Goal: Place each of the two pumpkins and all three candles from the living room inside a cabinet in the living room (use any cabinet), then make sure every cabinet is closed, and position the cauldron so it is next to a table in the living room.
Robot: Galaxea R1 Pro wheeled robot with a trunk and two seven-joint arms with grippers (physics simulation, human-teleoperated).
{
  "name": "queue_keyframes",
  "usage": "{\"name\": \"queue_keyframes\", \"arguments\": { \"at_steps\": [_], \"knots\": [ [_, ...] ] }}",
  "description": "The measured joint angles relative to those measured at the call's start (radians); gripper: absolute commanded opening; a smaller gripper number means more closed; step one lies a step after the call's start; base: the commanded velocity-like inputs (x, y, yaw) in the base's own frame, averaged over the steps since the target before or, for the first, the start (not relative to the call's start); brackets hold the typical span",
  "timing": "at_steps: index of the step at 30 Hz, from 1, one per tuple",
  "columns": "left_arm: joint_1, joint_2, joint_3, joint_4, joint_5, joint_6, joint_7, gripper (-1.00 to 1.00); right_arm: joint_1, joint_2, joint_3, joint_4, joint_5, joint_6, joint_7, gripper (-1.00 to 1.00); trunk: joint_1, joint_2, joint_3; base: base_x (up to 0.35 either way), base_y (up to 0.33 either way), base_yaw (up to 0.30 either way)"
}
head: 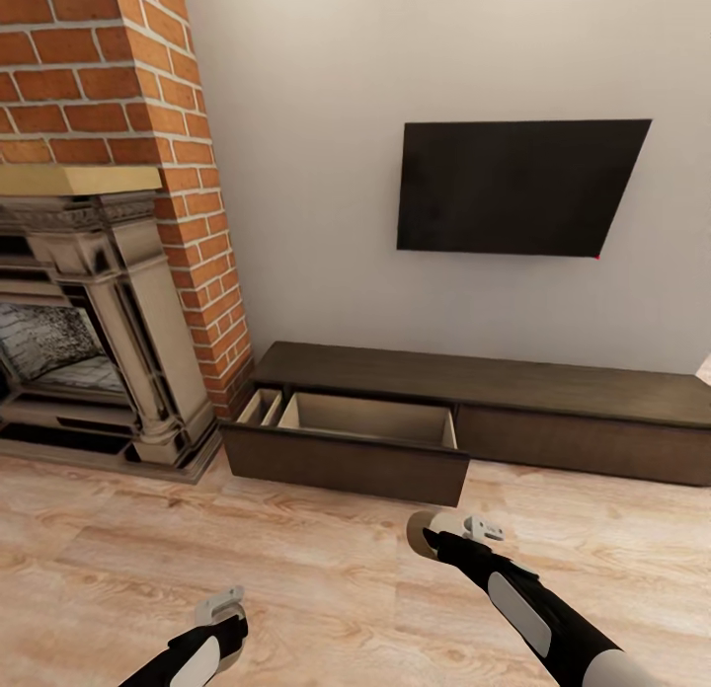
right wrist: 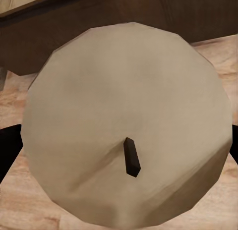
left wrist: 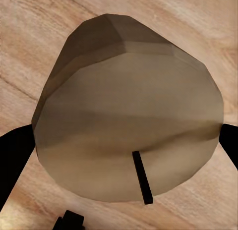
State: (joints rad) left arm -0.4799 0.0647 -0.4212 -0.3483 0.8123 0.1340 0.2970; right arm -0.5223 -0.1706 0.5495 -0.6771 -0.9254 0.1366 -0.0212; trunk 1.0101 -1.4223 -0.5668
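My right gripper [head: 441, 535] is shut on a tan candle [head: 422, 535] low over the floor, just in front of the cabinet's open drawer [head: 367, 420]. In the right wrist view this candle [right wrist: 126, 106] shows its flat end and wick, with the drawer's dark front [right wrist: 99, 22] close behind it. My left gripper [head: 225, 609] hangs lower and nearer to me. It is shut on a browner candle [left wrist: 129, 111], with black fingers [left wrist: 14, 163] on both sides. The long dark brown cabinet [head: 494, 373] stands against the wall. The pumpkins, the cauldron and the third candle are out of view.
A brick chimney with a stone fireplace [head: 89, 322] stands at the left, touching the cabinet's left end. A black TV [head: 518, 186] hangs on the wall above the cabinet. Pale wooden floor [head: 296, 549] lies between me and the drawer, which juts out towards me.
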Motion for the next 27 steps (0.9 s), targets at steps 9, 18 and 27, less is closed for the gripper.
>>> {"name": "queue_keyframes", "arguments": {
  "at_steps": [9,18,27],
  "knots": [
    [0.000,0.000,-0.001,0.000,0.000,0.000,0.000,-1.00,0.000,0.000,0.000,0.001,0.001,0.001,-0.005,-1.00,-0.027,0.049,0.022,0.000,0.000,0.000],
    [0.000,0.001,-0.002,0.000,0.000,0.000,-0.002,-1.00,0.000,0.000,-0.002,-0.001,-0.002,0.000,0.001,-1.00,-0.027,0.049,0.022,0.000,0.069,-0.008],
    [0.000,0.001,-0.001,0.000,0.001,0.000,-0.002,-1.00,0.000,0.000,-0.003,-0.001,-0.002,0.000,0.003,-1.00,-0.027,0.049,0.028,0.000,0.287,-0.180]
  ]
}}
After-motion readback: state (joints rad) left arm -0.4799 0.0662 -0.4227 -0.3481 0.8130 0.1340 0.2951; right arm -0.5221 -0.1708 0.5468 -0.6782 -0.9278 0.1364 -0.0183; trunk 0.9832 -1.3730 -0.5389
